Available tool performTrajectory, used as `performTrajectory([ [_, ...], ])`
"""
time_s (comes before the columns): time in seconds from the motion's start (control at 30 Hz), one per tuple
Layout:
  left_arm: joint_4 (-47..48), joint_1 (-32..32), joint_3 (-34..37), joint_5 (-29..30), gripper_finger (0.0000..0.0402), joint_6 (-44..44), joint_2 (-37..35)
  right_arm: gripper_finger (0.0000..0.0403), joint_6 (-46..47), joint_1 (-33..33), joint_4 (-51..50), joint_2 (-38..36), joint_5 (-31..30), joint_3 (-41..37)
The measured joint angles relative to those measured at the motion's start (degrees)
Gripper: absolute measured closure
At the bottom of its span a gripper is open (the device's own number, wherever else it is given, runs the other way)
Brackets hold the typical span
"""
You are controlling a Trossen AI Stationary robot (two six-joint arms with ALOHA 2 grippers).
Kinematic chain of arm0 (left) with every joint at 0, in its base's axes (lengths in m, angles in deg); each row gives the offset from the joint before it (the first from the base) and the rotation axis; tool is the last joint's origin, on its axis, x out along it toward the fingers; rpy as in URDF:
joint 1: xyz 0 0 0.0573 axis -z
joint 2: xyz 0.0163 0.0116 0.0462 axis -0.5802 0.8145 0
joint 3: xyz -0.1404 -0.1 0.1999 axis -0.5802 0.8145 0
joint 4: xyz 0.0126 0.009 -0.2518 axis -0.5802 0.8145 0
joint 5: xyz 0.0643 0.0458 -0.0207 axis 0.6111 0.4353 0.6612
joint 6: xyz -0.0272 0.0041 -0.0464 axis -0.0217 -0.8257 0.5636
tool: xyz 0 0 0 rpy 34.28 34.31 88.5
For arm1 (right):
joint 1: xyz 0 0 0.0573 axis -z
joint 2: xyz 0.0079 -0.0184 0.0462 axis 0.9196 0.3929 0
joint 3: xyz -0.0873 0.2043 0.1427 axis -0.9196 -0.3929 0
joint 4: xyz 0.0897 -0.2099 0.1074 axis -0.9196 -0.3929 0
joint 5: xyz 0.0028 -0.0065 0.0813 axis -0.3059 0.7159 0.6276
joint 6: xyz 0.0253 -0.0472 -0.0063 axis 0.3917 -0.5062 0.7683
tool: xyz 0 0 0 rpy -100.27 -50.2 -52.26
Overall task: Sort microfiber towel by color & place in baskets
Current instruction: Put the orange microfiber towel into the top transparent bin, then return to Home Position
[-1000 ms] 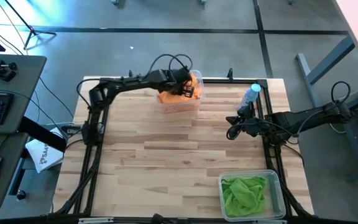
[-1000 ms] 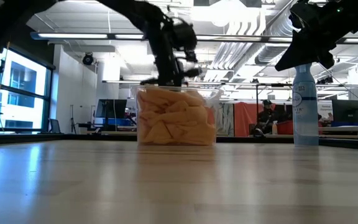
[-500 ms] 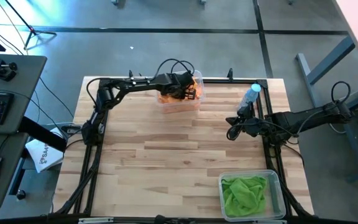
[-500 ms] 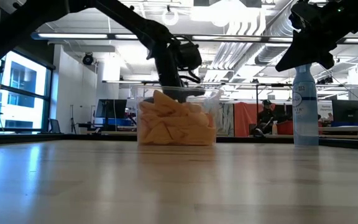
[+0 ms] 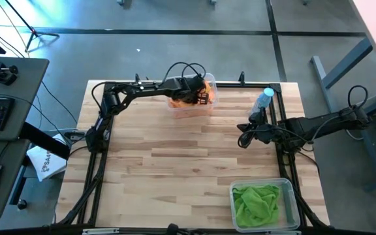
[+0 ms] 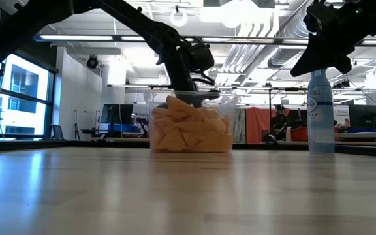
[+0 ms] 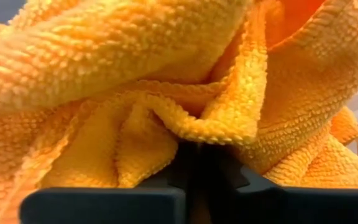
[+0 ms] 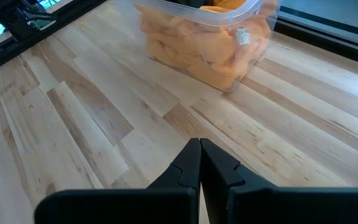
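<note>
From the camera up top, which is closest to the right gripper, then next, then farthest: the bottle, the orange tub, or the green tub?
From the right gripper:
1. Bottle, just behind it near the back edge.
2. Orange tub, back middle.
3. Green tub, front right corner; farther than the orange one.

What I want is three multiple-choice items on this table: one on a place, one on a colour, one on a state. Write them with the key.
1. In the high view, where on the table is the tub of green towels?
A) top left corner B) bottom right corner C) centre
2. What colour are the towels at the left gripper?
A) orange B) green C) blue
3. How is the right gripper?
A) shut, empty B) wide open C) shut on a towel

Key: 1 B, the high view shows it at that corner. 2 A, orange cloth fills the left wrist view. 3 A, its fingers meet over bare wood.
</note>
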Motion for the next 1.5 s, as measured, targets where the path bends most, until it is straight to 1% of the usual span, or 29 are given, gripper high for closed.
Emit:
performTrajectory([
  [0.17,-0.22,0.03,0.00,0.20,0.0343,-3.11,-0.02,0.0403,-0.02,0.00,-0.02,0.02,0.00,0.00],
  [0.27,0.24,0.03,0.06,-0.44,0.0329,-3.46,-0.56,0.0403,-0.06,-0.01,-0.57,0.02,0.00,0.00],
  [0.4,0.68,0.09,0.22,-0.90,0.0327,-5.56,-3.01,0.0403,-0.46,0.00,-0.98,0.02,0.00,0.00],
  [0.53,1.24,0.39,0.24,-0.90,0.0328,-6.17,-7.35,0.0403,-0.46,0.00,-1.99,0.02,-0.01,0.00],
  [0.63,1.64,1.06,0.22,-0.68,0.0328,-8.72,-10.60,0.0403,-0.48,0.00,-3.13,0.02,0.00,0.00],
  [0.83,5.37,2.78,0.22,3.98,0.0329,-10.35,-16.88,0.0403,-1.36,0.00,-3.34,0.02,0.00,0.00],
  [0.93,6.04,3.79,0.13,4.45,0.0329,-15.66,-19.70,0.0403,-1.54,0.00,-3.76,0.02,0.02,0.00],
  [1.1,7.26,7.29,0.11,3.67,0.0330,-28.56,-23.55,0.0403,-1.55,0.00,-8.46,0.02,-0.02,0.00],
  [1.2,9.64,10.17,0.09,3.36,0.0339,-38.23,-24.50,0.0403,-1.55,-0.01,-12.26,0.00,0.58,0.00],
  [1.3,15.46,13.05,0.09,0.53,0.0353,-50.67,-24.52,0.0403,-2.69,-0.02,-15.04,0.00,3.98,-0.01],
  [1.33,16.25,13.97,0.09,0.02,0.0359,-53.36,-24.47,0.0403,-3.89,-0.02,-15.29,0.00,4.87,-0.02],
  [1.5,15.67,17.88,0.52,-0.89,0.0396,-54.57,-23.84,0.0403,-12.44,-0.04,-12.23,0.00,8.84,-0.02],
])
